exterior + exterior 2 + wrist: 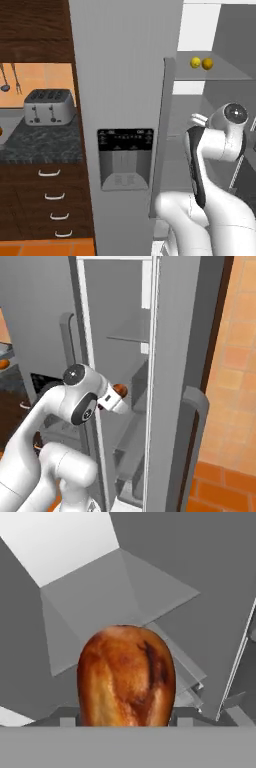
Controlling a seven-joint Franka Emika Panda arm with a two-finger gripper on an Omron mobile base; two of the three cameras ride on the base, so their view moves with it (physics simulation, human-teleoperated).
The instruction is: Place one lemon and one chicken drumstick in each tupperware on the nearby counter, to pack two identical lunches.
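The glossy brown roasted chicken drumstick point(126, 677) lies with its long axis across my two-finger gripper point(125, 722), its rounded meaty end sticking out to one side of the fingers, in front of the grey interior of the open refrigerator point(115, 597). In the right base view the same drumstick point(120, 390) projects beyond my wrist, out to one side of the fingers.

My jaws are drawn in narrow and clamped on the drumstick; it sits squarely between them. The fingertips themselves are hidden by the meat, so I cannot tell exactly where they bite.

The refrigerator compartment ahead of my gripper is a plain grey box with flat grey shelves point(131, 338). Well above my gripper, on an upper shelf point(215, 73), two small round yellow lemons point(201, 63) rest side by side, just touching or nearly so.

Far to the left of my gripper, past the dispenser door, the dark speckled stone counter point(42, 145) over brown drawers carries a silver four-slot toaster point(49, 106).
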